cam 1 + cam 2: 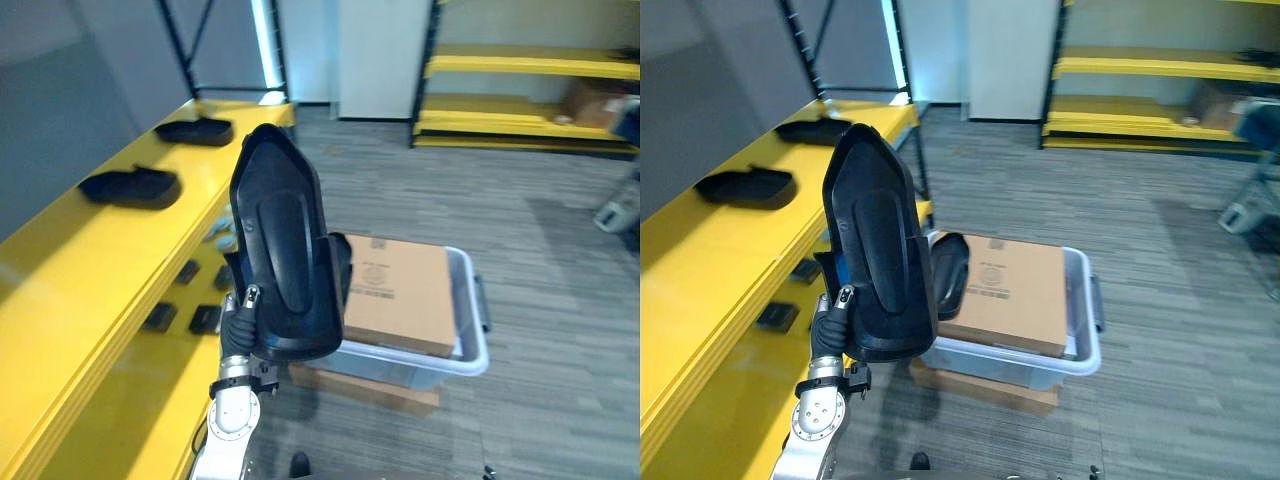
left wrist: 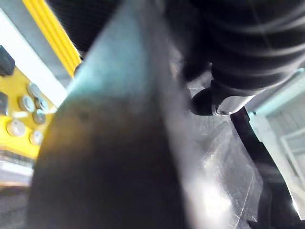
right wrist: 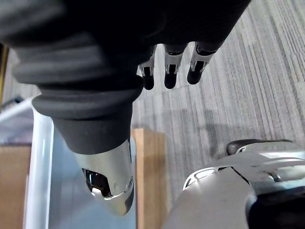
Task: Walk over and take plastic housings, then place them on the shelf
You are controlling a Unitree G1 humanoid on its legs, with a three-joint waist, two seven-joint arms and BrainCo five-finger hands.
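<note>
**Item 1, my left hand**. It is clenched round the lower edge of a black plastic housing, with one silver finger laid over the front face. The housing stands upright, narrow end up. I hold it in the air just beside the front edge of the yellow shelf on my left, in front of the bin. In my left wrist view the same housing lies right against the camera.

**Item 2, my right hand**. It is released, with the fingers straight and hanging loose over the grey carpet, grasping nothing.

**Item 3, shelf top.** There are two black housings here, both lying flat. The nearer housing and the farther housing are well apart from each other. Neither touches the one I hold.

**Item 4, lower board** of the same shelf. Several small black parts are laid out singly, apart from one another.

**Item 5, clear plastic bin**. It stands on the floor to the right of the shelf. It holds a cardboard box lying flat. A spare housing lies on top of the box, at its left side. A cardboard box lies under the bin.

**Item 6, far yellow racking**. It stands across the room, with a brown carton on one level.
</note>
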